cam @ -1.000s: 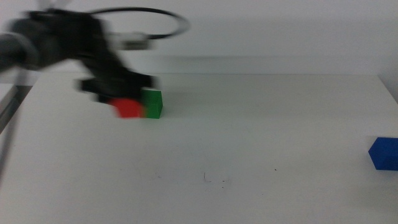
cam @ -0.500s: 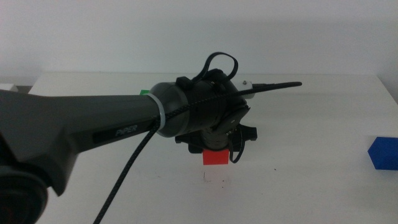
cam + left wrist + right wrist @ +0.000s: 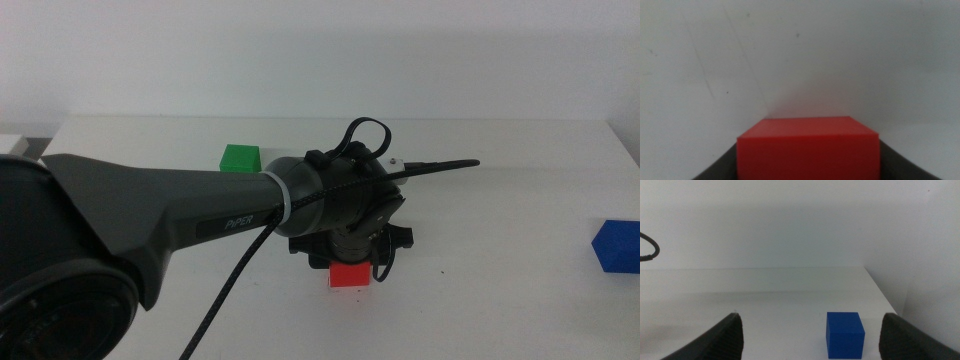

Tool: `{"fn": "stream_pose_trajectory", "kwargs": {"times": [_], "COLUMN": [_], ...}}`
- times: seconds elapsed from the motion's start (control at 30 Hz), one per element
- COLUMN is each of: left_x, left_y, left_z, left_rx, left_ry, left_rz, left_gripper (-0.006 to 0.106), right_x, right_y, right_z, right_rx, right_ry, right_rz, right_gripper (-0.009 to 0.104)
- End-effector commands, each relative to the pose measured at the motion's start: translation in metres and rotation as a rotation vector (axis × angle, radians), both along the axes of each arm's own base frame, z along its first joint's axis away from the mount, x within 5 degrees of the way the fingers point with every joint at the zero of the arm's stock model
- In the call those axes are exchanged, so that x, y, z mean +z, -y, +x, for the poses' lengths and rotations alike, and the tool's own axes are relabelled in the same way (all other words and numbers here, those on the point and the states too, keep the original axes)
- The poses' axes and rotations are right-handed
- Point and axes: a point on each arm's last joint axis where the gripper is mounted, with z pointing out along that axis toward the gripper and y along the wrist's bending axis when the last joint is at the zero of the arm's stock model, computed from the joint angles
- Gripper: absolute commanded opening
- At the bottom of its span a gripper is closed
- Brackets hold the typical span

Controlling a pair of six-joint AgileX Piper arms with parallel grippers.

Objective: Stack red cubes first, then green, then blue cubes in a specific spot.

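My left gripper (image 3: 349, 268) reaches in from the left over the middle of the white table and is shut on the red cube (image 3: 349, 275), which sits low at the tabletop; I cannot tell if it touches. In the left wrist view the red cube (image 3: 807, 147) fills the space between the two jaws above plain white tabletop (image 3: 800, 60) with faint specks. The green cube (image 3: 240, 158) rests at the back left of the table. The blue cube (image 3: 617, 246) rests at the far right edge; the right wrist view shows it (image 3: 845, 334) between my open right jaws, some way ahead.
The left arm's dark body and cable (image 3: 200, 210) cover much of the table's left and middle. The table's right edge (image 3: 885, 297) runs close beside the blue cube. A white wall stands behind the table.
The left arm carried the red cube from beside the green cube to the table's middle, then lowered it. The green cube, mostly hidden half a second ago, now shows more.
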Motion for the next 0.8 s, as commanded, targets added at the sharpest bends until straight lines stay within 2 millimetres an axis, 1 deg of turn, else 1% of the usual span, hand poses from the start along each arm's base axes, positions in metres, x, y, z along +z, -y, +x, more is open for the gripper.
{"fn": "stream_pose_trajectory", "kwargs": {"times": [0.0, 0.03, 0.2, 0.33, 0.43, 0.47, 0.5, 0.53, 0.57, 0.63, 0.7, 0.77], "left_x": [0.001, 0.001, 0.000, 0.000, 0.006, 0.011, 0.019, 0.027, 0.039, 0.069, 0.099, 0.123], "left_y": [0.003, 0.003, 0.004, 0.004, 0.003, 0.002, 0.000, -0.002, -0.005, -0.014, -0.031, -0.051], "left_z": [-0.002, -0.002, -0.004, -0.005, -0.006, -0.007, -0.008, -0.009, -0.010, -0.011, -0.006, 0.003], "left_rx": [-0.004, -0.016, -0.036, -0.036, -0.049, -0.047, -0.042, -0.042, -0.040, -0.032, -0.034, -0.053], "left_ry": [0.001, 0.004, -0.019, -0.031, -0.031, -0.027, -0.018, -0.007, 0.014, 0.084, 0.169, 0.211], "left_rz": [-0.010, -0.004, -0.011, -0.019, -0.018, -0.016, -0.014, -0.015, -0.016, -0.027, -0.030, -0.039], "left_gripper": [-0.001, 0.001, 0.025, 0.055, 0.082, 0.089, 0.094, 0.094, 0.094, 0.094, 0.094, 0.094], "right_x": [0.000, 0.000, 0.000, 0.000, 0.000, 0.000, 0.000, 0.000, 0.000, 0.000, 0.000, 0.000], "right_y": [0.001, 0.001, 0.001, 0.001, 0.001, 0.001, 0.001, 0.001, 0.001, 0.001, 0.001, 0.001], "right_z": [0.000, 0.000, 0.000, 0.000, 0.000, 0.000, 0.000, 0.000, 0.000, 0.000, 0.000, 0.000], "right_rx": [-0.008, -0.008, -0.008, -0.008, -0.008, -0.008, -0.008, -0.008, -0.008, -0.008, -0.008, -0.008], "right_ry": [0.007, 0.007, 0.007, 0.007, 0.007, 0.007, 0.007, 0.007, 0.007, 0.007, 0.007, 0.007], "right_rz": [-0.011, -0.011, -0.011, -0.011, -0.011, -0.011, -0.011, -0.011, -0.011, -0.011, -0.011, -0.011], "right_gripper": [0.090, 0.090, 0.090, 0.090, 0.090, 0.090, 0.090, 0.090, 0.090, 0.090, 0.090, 0.090]}}
